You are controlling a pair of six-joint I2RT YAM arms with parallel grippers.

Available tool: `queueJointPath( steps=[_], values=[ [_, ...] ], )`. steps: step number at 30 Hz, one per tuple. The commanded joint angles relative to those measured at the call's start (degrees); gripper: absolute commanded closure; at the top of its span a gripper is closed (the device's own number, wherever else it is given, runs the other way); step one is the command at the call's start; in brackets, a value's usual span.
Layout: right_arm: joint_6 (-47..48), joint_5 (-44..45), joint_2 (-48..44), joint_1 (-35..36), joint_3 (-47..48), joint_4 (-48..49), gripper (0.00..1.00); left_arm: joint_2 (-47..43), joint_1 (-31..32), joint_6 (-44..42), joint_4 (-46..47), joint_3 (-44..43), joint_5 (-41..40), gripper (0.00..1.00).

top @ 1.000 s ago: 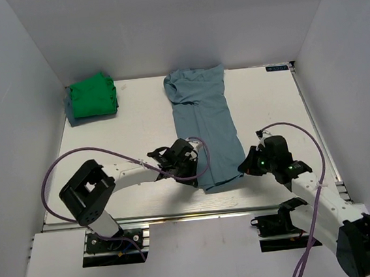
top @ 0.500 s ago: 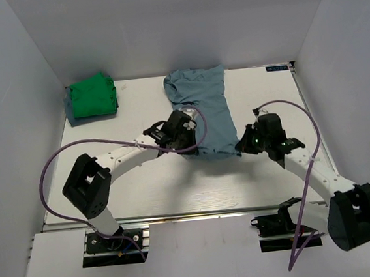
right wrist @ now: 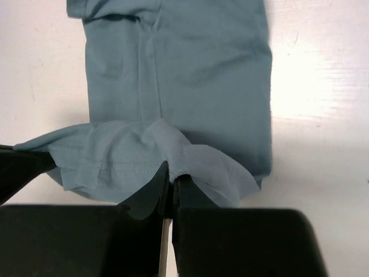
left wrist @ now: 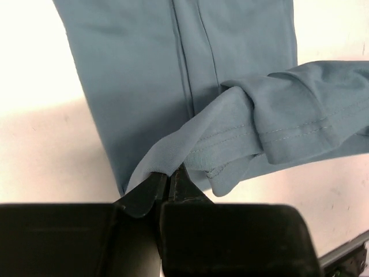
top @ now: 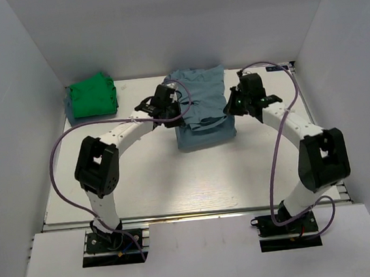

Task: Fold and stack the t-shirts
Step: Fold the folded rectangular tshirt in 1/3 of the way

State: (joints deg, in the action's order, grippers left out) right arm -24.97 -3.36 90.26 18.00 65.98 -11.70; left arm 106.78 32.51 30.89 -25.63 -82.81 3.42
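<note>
Blue shirt [top: 203, 114] lies at upper centre, its near end doubled over itself. Left gripper [left wrist: 169, 183] and right gripper [right wrist: 172, 180] each clench its hem. Green shirt [top: 92, 97] sits folded at upper left, well apart.

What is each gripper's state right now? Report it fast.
Left gripper: shut on the blue-grey t-shirt.
Right gripper: shut on the same t-shirt.
</note>
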Motion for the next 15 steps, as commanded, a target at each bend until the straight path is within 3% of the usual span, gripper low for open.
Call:
queueJointPath(
  steps=[1, 10, 15],
  values=[
    [2.03, 1.69, 4.99, -0.25, 8.18, -3.48, 1.0, 2.01, -2.8, -0.83, -0.48, -5.25, 1.23, 1.0],
    [2.03, 1.95, 16.16, -2.0, 19.18, -5.78, 1.0, 8.44, -6.23, -1.36, -1.0, -11.67, 2.91, 1.0],
    [0.71, 0.99, 20.13, -2.53, 22.44, -5.79, 1.0, 11.95, -7.29, -3.03, 3.3, -13.25, 7.13, 0.98]
  ],
)
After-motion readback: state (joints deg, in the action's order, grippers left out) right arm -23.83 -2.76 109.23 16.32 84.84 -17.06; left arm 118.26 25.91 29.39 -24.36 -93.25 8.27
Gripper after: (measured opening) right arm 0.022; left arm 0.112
